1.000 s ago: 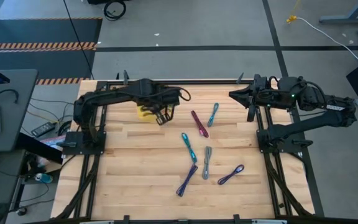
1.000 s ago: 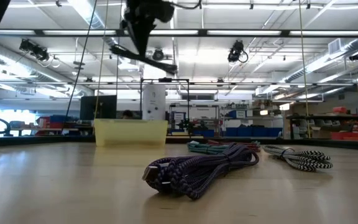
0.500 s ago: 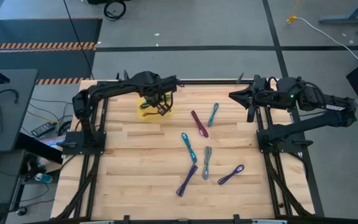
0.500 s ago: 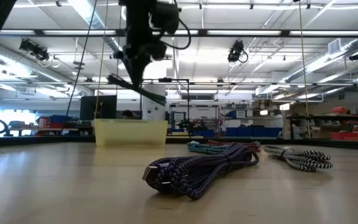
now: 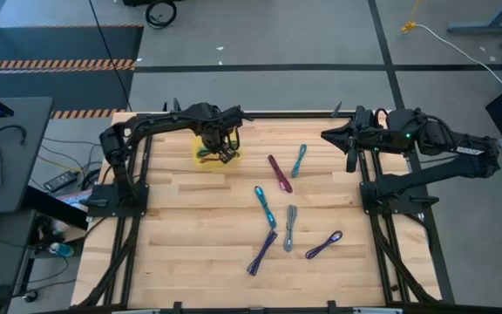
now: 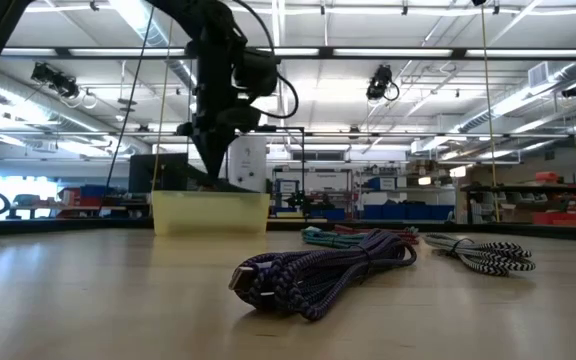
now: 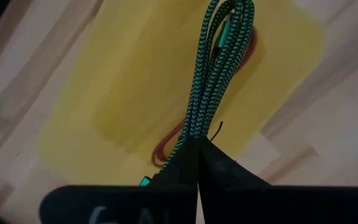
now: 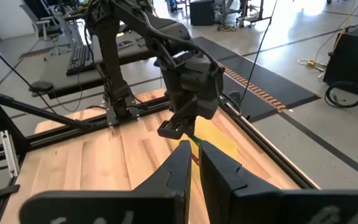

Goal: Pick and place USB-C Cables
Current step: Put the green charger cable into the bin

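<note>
The light butcher-block wooden table (image 5: 190,227) carries a small yellow rectangular tray (image 5: 200,160) near its far edge and six folded braided cables: maroon (image 5: 280,174), two teal-blue (image 5: 299,160), grey, purple (image 5: 261,253) and violet (image 5: 323,245).

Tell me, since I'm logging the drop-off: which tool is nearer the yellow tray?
Left. The left tool hangs right over the yellow tray, shut on a green cable. The right tool waits off at the table's far right edge.
</note>
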{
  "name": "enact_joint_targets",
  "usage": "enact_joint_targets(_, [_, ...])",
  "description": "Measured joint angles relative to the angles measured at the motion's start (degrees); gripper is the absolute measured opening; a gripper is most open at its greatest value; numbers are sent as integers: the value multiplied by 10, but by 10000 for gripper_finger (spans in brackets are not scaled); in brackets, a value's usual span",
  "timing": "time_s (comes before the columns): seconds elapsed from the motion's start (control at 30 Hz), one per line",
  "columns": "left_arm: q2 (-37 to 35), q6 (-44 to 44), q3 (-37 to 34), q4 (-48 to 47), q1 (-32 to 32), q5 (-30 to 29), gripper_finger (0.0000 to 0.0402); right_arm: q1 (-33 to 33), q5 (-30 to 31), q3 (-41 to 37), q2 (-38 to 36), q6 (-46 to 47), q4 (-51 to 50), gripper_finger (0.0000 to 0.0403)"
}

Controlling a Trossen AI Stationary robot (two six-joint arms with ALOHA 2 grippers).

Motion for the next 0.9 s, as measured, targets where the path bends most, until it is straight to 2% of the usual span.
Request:
enact_joint_targets(0.17, [0,20,0,63,16,32,0,0,0,0,0,12,0,39])
enact_joint_targets(0.9, [0,73,0,82,48,72,0,0,0,0,0,34,1,39])
